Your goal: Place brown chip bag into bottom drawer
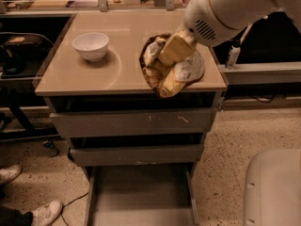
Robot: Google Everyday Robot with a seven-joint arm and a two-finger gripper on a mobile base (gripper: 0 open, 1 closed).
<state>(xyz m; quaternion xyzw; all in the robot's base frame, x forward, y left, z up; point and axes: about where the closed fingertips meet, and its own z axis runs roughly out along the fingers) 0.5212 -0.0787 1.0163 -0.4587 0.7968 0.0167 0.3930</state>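
Beige worktop (70,79) carries a white bowl (91,45) at left; at right, the tool (173,51) grips the brown chip bag (162,81) aloft over the front edge. Below, the bottom drawer (141,197) stands open. Pick-up appears done; lowering and release remain.

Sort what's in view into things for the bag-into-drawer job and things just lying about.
Job: brown chip bag, held by the end effector above the cabinet top near its front edge; bottom drawer, pulled open.
Lying about: white bowl on the cabinet top; shoes on the floor.
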